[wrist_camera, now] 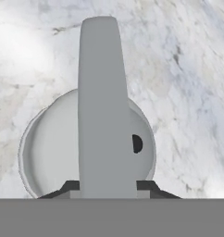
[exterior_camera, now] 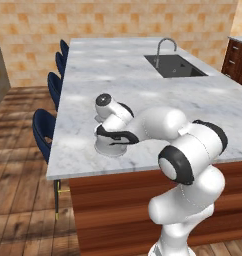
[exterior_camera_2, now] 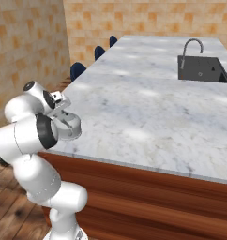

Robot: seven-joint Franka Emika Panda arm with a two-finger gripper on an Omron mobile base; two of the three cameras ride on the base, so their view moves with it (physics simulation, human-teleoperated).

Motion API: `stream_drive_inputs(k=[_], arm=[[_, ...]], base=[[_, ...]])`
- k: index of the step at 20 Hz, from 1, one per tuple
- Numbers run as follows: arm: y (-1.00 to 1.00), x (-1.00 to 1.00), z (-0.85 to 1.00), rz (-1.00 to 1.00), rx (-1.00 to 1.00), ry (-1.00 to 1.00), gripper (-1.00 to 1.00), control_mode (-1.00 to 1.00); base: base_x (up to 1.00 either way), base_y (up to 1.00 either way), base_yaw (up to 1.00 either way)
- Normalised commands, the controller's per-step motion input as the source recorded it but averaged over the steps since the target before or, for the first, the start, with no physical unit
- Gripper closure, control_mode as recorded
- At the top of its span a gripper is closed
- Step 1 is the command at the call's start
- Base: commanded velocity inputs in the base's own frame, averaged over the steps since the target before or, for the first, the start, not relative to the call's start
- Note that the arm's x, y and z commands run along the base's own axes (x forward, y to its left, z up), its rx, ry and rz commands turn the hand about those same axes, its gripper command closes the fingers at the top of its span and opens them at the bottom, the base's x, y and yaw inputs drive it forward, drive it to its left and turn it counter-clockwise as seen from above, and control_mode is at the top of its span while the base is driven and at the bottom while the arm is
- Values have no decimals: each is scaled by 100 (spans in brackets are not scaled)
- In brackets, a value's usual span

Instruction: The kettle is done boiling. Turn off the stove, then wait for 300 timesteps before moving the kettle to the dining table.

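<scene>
The silver-grey kettle (exterior_camera: 111, 146) sits low at the front left corner of the dining table (exterior_camera: 143, 85), touching or just above the marble; I cannot tell which. My gripper (exterior_camera: 110, 131) reaches down over it and is shut on the kettle's curved top handle. From the other side, the kettle (exterior_camera_2: 71, 127) shows under the gripper (exterior_camera_2: 64, 115), close to the edge of the table (exterior_camera_2: 148, 112). Looking along the hand, the handle (wrist_camera: 102, 102) runs up between the fingertips (wrist_camera: 70, 187), with the round kettle body (wrist_camera: 46, 152) below and marble (wrist_camera: 188, 69) around it. The stove is out of view.
An inset sink (exterior_camera: 175, 66) with a curved tap (exterior_camera: 165, 45) lies at the table's far right. Dark blue stools (exterior_camera: 45, 127) line the left side. Dark wood cabinets (exterior_camera: 238, 60) stand at the far right. The table's front edge runs just below the kettle.
</scene>
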Motion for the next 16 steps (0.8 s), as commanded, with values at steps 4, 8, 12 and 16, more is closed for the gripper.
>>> stream_drive_inputs(k=[4, 8, 12, 16], arm=[[26, 34, -13, 0, 0, 0, 100, -100], [27, 34, -13, 0, 0, 0, 100, -100], [27, 33, -13, 0, 0, 1, 100, -100], [30, 27, -13, 0, 0, 3, -100, -100]], base=[[0, 0, 0], [0, 0, 0], [0, 0, 0], [0, 0, 0]])
